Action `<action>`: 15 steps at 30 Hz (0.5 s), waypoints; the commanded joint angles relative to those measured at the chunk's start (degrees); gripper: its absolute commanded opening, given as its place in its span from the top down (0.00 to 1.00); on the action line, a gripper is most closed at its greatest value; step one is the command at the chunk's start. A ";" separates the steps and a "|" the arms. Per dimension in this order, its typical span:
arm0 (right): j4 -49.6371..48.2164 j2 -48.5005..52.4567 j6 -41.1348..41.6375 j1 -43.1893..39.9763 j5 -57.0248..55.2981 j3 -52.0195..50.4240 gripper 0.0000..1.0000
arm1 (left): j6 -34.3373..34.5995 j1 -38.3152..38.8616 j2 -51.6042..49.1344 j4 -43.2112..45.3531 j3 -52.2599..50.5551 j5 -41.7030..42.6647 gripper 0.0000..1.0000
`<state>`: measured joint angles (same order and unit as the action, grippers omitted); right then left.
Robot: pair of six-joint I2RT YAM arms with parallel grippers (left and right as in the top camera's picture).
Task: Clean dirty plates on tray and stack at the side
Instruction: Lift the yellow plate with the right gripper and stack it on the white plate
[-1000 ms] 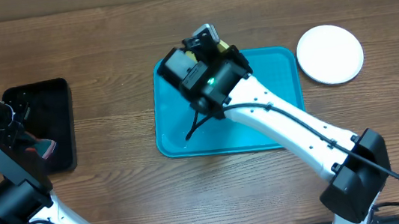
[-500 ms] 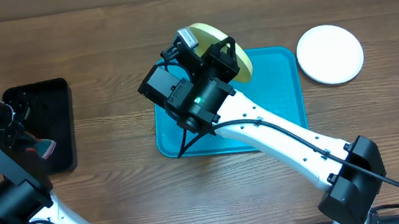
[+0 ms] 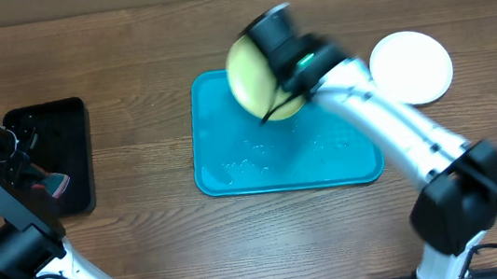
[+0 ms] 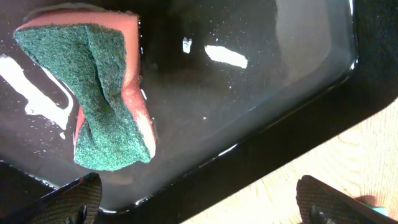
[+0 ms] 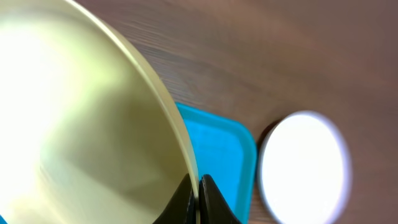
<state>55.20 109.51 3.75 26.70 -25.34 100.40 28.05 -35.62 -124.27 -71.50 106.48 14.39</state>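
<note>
My right gripper (image 5: pixel 198 198) is shut on the rim of the yellow-green plate (image 3: pixel 259 80), which hangs tilted above the far left part of the turquoise tray (image 3: pixel 234 174). In the right wrist view the plate (image 5: pixel 81 124) fills the left side, pinched edge-on between the fingers. The tray's bare bottom is wet and no plate lies on it. A white plate (image 3: pixel 411 66) rests on the table just right of the tray. My left gripper (image 4: pixel 205 205) hangs open over the black tray's rim, holding nothing.
A smaller black tray (image 3: pixel 58 119) with water in it stands at the far left. A green-and-pink sponge (image 4: pixel 106 93) lies in it. The right arm reaches across the tray's right half. Bare wood table surrounds both trays.
The right arm has swung from the tray's left side toward the right and the far edge, carrying the yellow-green plate slightly downward. The tray's wet bottom is now uncovered. The left arm has not moved.
</note>
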 commanded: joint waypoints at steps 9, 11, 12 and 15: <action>-0.42 -2.08 7.43 -37.92 41.97 -5.70 0.96 | -0.83 0.42 2.03 0.04 -0.15 0.46 0.00; -1.84 -2.08 7.45 -41.94 41.94 -8.46 0.96 | -0.83 0.44 2.03 0.04 -0.15 0.46 0.00; -3.02 -2.08 7.96 -43.69 41.92 -10.03 0.96 | -0.83 0.44 2.03 0.04 -0.15 0.46 0.00; -7.87 -2.08 11.02 -48.04 41.97 -15.08 0.96 | -0.83 0.44 2.03 0.04 -0.15 0.46 0.00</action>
<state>49.54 109.51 11.92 -19.51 13.28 88.42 28.05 -35.62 -124.27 -71.50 106.48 14.39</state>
